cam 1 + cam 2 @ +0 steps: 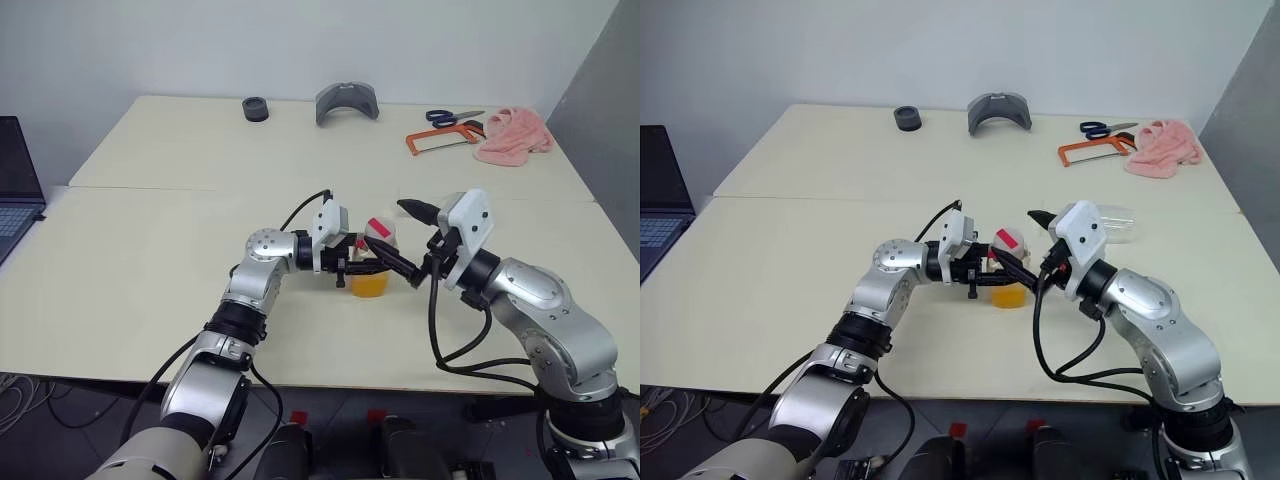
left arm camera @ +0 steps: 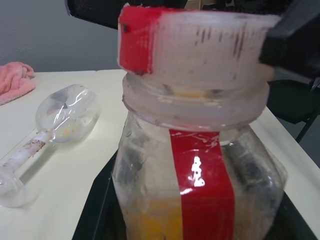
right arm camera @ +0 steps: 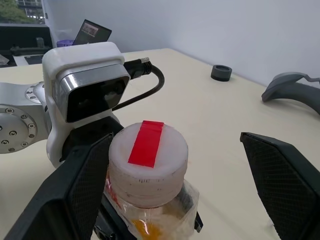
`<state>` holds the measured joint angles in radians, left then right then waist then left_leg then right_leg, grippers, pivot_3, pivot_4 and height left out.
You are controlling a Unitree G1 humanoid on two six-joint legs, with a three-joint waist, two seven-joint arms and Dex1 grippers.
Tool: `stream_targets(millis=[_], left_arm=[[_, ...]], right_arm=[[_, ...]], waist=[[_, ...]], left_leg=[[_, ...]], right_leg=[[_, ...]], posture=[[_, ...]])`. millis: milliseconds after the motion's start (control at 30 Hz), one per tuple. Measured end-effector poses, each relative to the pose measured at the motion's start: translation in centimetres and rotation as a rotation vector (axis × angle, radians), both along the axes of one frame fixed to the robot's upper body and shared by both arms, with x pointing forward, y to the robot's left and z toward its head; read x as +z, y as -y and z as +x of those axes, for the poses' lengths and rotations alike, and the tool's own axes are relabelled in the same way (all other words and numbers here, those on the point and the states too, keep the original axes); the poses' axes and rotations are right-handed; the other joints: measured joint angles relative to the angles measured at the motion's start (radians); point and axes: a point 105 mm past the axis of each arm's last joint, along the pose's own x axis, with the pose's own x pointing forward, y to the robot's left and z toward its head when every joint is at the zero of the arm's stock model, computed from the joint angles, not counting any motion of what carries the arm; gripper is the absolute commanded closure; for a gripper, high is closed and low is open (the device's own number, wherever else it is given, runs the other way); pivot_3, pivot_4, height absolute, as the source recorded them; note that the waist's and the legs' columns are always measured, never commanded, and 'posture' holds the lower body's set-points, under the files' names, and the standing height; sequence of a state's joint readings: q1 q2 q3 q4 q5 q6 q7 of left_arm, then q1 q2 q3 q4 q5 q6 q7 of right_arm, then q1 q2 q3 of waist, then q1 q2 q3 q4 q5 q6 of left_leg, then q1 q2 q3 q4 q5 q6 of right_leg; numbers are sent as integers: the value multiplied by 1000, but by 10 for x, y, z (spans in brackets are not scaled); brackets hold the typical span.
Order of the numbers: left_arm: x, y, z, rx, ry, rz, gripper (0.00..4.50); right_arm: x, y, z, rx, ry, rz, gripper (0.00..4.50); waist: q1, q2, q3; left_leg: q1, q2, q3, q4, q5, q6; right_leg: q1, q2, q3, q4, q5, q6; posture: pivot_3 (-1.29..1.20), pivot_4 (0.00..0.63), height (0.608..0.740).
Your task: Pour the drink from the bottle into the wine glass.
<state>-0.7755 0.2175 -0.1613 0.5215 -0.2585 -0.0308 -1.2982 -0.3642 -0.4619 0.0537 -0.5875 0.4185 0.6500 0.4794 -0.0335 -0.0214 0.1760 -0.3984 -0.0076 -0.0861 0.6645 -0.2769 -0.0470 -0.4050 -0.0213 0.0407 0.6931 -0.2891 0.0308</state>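
Left pincer (image 1: 385,265) clenched on bottle (image 1: 372,262), holding it upright above worktop (image 1: 150,250) so I can uncap. Right pincer (image 3: 175,190) spread wide around cap (image 3: 148,162), not yet gripping. Wine glass (image 2: 55,125) lies tipped over, beyond the bottle.

A red stripe is seen down the clear body of the bottle (image 2: 200,175), and its white cap (image 3: 148,162) is crossed by a red strip. The drink (image 1: 369,283) is coloured orange-yellow. The wine glass (image 2: 55,125) is colourless. The table (image 1: 150,250) is pale cream. At 12 o'clock a black ring (image 1: 255,108) and a grey curved piece (image 1: 347,102) are seen; toward 1 o'clock, blue-handled scissors (image 1: 450,117), an orange-framed hacksaw (image 1: 440,140) and a pink cloth (image 1: 513,135). Both grippers' fingers (image 3: 280,175) are black, on white and silver housings.
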Motion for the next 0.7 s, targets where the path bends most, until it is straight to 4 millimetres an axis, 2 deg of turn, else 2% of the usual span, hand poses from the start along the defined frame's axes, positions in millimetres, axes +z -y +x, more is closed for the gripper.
stream_targets(millis=[700], left_arm=[[0, 0, 0, 0, 0, -1, 2846]], right_arm=[[0, 6, -5, 1, -17, 3, 176]], waist=[[0, 0, 0]], left_leg=[[0, 0, 0, 0, 0, 0]], right_leg=[[0, 0, 0, 0, 0, 0]], posture=[[0, 150, 740]])
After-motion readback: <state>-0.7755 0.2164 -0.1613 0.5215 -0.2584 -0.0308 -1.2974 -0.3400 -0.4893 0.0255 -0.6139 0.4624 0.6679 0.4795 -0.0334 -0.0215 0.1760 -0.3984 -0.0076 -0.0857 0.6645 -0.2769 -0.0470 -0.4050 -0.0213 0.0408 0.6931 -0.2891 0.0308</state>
